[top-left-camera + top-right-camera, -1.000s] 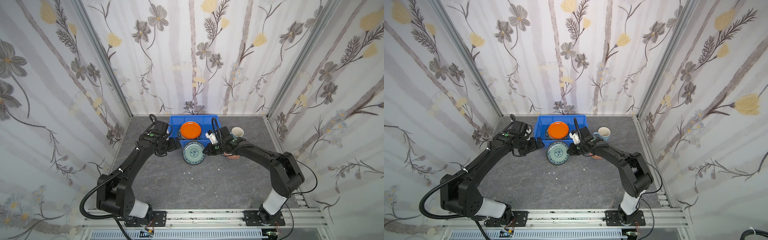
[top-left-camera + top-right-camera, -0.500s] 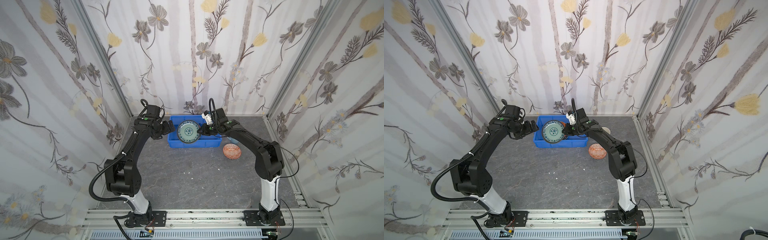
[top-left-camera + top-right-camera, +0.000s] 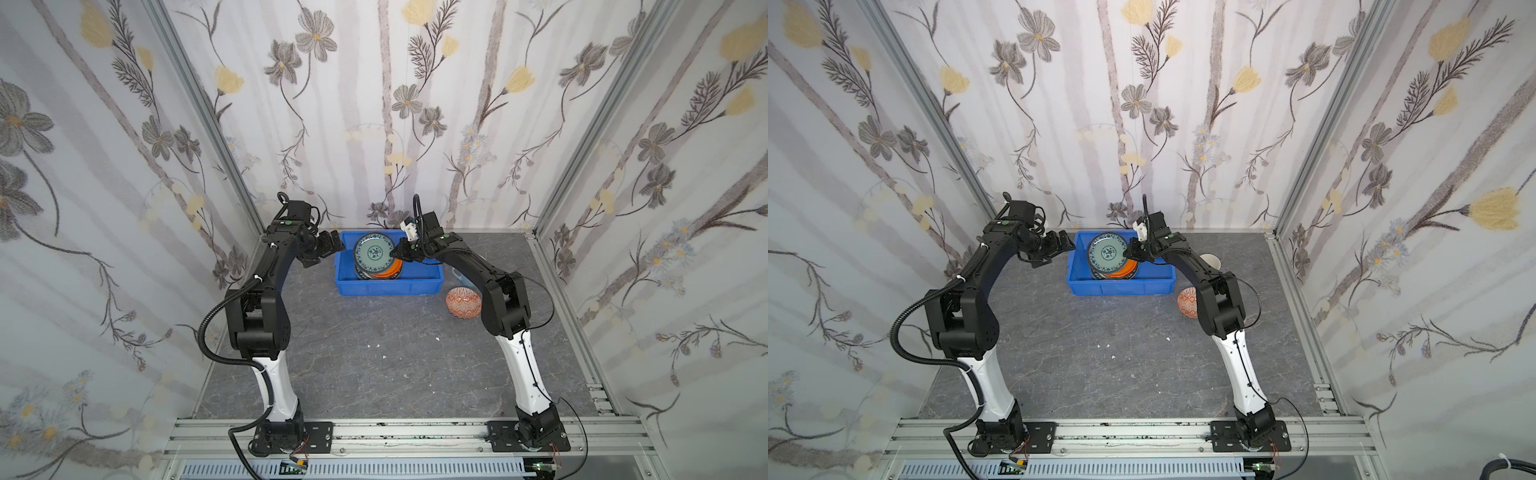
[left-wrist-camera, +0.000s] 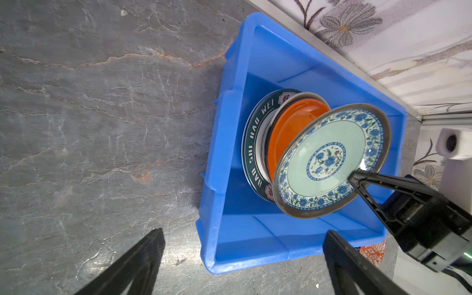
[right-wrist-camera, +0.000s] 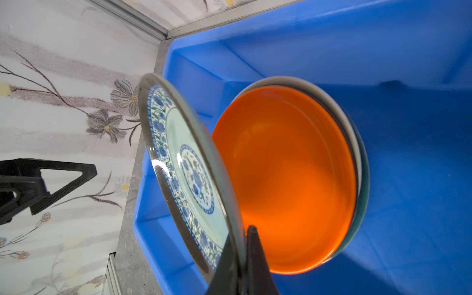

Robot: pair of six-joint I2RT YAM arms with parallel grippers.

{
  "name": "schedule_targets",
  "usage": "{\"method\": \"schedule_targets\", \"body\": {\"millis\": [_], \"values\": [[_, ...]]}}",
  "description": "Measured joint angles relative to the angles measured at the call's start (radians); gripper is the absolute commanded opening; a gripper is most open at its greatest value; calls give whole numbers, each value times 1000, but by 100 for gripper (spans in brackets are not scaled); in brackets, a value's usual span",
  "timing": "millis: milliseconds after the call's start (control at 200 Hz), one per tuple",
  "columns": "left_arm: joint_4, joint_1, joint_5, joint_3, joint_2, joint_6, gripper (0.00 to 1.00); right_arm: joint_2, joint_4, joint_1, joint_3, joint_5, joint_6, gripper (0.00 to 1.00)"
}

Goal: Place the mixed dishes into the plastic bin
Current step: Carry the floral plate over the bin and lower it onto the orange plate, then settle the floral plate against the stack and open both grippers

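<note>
The right gripper (image 3: 400, 254) pinches the rim of the teal plate (image 3: 374, 252) and holds it tilted over the blue bin (image 3: 386, 287), at the upper centre of both top views. Its arm arches in from the lower right. Inside the bin an orange plate (image 5: 288, 178) lies on a dark-rimmed plate (image 4: 251, 143). The left gripper (image 3: 331, 248), jaws spread wide and empty, hangs just beside the bin's left edge.

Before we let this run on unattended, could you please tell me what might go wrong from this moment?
1. The right pincer pinches the teal plate only at its rim, tilted above the orange plate; it could pivot or slip and chip the stack.
2. Released at this tilt, it may slide off against the blue bin.
3. The right arm's elbow appears close to the orange-patterned bowl; withdrawing might knock it.
</note>
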Motion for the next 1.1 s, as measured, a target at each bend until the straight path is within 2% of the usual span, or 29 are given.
{"method": "schedule_targets", "body": {"millis": [375,624,734,959,1104], "values": [[-3,19,50,97,109,-13,100,71,10,-40,29,-2,49,6],[-3,21,71,95,125,-31,100,91,-1,-37,75,-10,55,8],[-3,21,76,96,133,-34,100,91,-24,-35,75,-9,51,12],[-3,21,96,107,145,-41,100,91,-57,-35,75,-6,28,30],[-2,21,100,107,145,-45,100,88,-77,-35,75,-6,18,33]]}}
